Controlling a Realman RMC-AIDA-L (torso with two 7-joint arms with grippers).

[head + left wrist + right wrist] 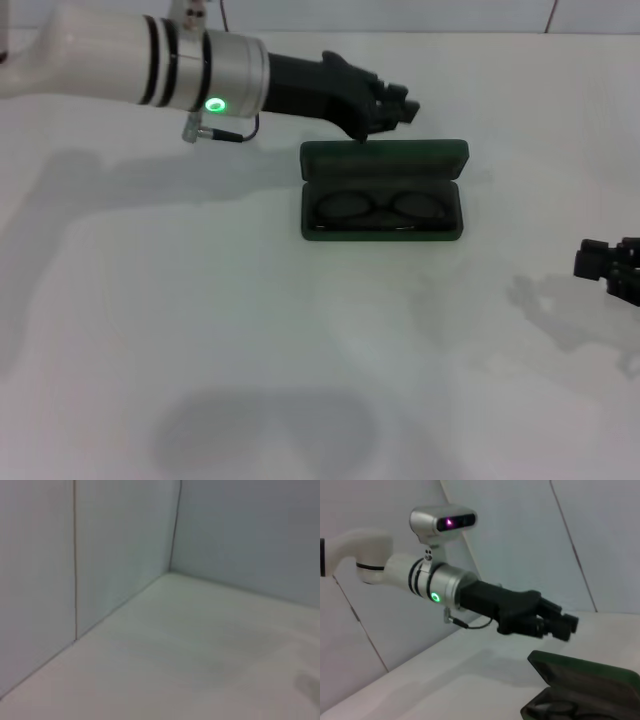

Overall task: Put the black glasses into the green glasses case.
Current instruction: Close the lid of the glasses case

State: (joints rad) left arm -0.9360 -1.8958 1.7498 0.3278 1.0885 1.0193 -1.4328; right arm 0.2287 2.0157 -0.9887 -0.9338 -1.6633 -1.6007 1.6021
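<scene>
The green glasses case lies open in the middle of the white table, its lid standing up at the back. The black glasses rest folded inside its tray. My left gripper hovers just behind and above the lid's upper edge, slightly open and holding nothing. The right wrist view shows the same gripper above the case, with the glasses partly showing inside. My right gripper hovers at the table's right edge, apart from the case.
White walls close the table off at the back. The left arm's white and silver forearm spans the back left of the table.
</scene>
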